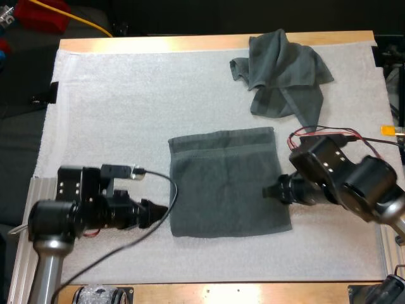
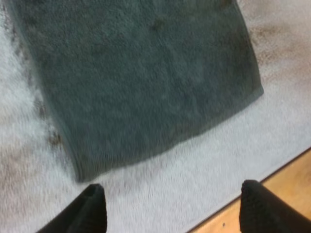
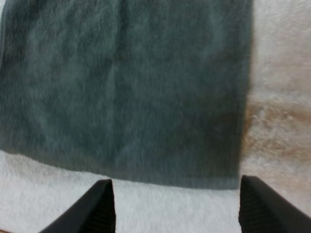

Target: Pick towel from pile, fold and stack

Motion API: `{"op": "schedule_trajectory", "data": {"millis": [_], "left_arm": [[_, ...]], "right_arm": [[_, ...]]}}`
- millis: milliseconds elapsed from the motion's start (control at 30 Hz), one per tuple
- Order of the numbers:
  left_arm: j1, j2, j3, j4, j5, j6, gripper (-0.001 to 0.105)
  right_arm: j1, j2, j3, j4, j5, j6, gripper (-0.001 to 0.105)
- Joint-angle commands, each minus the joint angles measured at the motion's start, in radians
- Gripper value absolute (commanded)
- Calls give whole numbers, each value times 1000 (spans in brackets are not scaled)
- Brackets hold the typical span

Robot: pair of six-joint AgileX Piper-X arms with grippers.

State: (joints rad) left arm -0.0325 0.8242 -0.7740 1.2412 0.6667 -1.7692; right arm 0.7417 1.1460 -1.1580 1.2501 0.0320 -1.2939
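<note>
A flat dark grey-green towel (image 1: 226, 182) is lying mid-mat, nearly square, with no clear long axis. The left gripper (image 2: 172, 190) is hovering at its 8 o'clock edge and the right gripper (image 3: 176, 183) at its 3 o'clock edge. Both are equally near, with jaws standing apart and gripping nothing. A crumpled towel (image 1: 283, 73) is sitting near at 1 o'clock, not touching. Bare mat (image 1: 114, 107) is lying open from 9 to 12 o'clock.
</note>
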Motion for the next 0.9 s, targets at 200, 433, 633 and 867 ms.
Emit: {"op": "schedule_trajectory", "data": {"millis": [200,433,633,867], "left_arm": [[1,-131,38,95,-14,-5,57],[1,-205,38,156,-71,-5,57],[1,-218,38,161,-72,-5,57],[1,-218,38,161,-72,-5,57]], "right_arm": [[33,-124,-3,68,18,27,54],[32,-205,0,134,22,40,54],[30,-275,86,138,52,50,54],[30,-329,255,76,103,51,54]]}}
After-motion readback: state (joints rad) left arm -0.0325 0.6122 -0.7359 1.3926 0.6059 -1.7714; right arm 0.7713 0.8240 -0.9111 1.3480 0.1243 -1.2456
